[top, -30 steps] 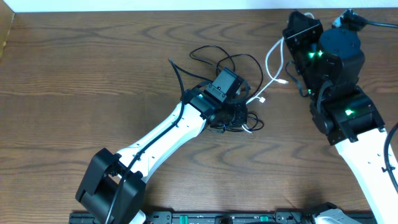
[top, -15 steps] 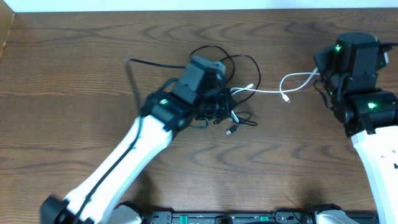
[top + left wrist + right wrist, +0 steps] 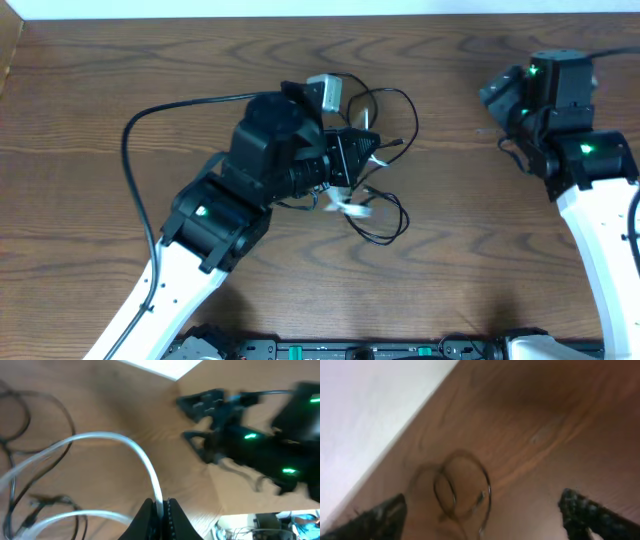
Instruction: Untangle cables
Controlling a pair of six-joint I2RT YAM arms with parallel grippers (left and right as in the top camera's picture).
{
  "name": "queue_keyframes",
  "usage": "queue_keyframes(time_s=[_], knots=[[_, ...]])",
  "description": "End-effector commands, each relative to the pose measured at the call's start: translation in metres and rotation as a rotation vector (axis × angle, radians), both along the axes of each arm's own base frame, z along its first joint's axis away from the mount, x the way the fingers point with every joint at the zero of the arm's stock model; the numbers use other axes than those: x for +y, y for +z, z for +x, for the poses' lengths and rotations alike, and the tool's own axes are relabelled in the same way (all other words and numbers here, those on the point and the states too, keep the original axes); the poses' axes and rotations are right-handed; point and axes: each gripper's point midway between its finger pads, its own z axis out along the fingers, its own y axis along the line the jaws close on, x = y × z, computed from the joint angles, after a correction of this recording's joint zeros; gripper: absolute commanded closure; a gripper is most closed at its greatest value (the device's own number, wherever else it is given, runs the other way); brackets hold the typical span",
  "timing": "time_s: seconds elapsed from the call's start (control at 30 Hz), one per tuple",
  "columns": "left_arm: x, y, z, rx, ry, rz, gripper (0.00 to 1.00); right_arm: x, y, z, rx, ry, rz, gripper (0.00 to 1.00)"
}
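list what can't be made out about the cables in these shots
1. Overhead: the left arm hides where the white cable crosses the black cables.
2. Left wrist: motion blur, and the left edge cuts off the white cable beyond the left tool shut on it.
3. Right wrist: heavy blur, so the black cables' plugs are unreadable past the open right tool.

The middle of the counter (image 3: 100, 80) is blocked by the left arm (image 3: 215, 215) and, just right of it, by the black cables (image 3: 406, 218) looped on the wood. A bare strip is found between those loops and the right arm (image 3: 590, 180). The far-left side is crossed only by the left arm's thick wire (image 3: 127, 160).
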Motion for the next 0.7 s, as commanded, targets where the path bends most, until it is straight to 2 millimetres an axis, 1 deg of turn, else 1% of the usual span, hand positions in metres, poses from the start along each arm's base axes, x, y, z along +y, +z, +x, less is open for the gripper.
queue_keyframes(time_s=[0.0, 0.07, 0.13, 0.23, 0.33, 0.47, 0.67], knots=[[0.002, 0.021, -0.004, -0.069, -0.010, -0.043, 0.92, 0.045, -0.004, -0.003, 0.009, 0.358, 0.022, 0.01], [0.004, 0.028, -0.003, -0.093, 0.000, -0.054, 0.93, 0.066, -0.002, -0.009, -0.007, 0.511, 0.051, 0.01], [0.008, 0.025, 0.000, -0.092, 0.031, -0.038, 0.93, 0.085, 0.003, -0.016, -0.035, 0.643, 0.098, 0.01], [0.009, 0.021, -0.001, -0.078, 0.031, -0.029, 0.93, 0.102, 0.009, -0.024, -0.049, 0.723, 0.169, 0.01], [0.009, 0.021, -0.002, -0.064, 0.033, -0.035, 0.93, 0.111, 0.011, -0.028, -0.059, 0.769, 0.174, 0.01], [0.011, 0.023, 0.001, -0.058, 0.057, -0.046, 0.93, 0.125, 0.009, -0.037, -0.100, 0.928, 0.059, 0.01], [0.017, 0.019, 0.004, 0.061, 0.125, -0.105, 0.92, 0.151, 0.003, -0.057, -0.107, 1.091, -0.010, 0.01]])
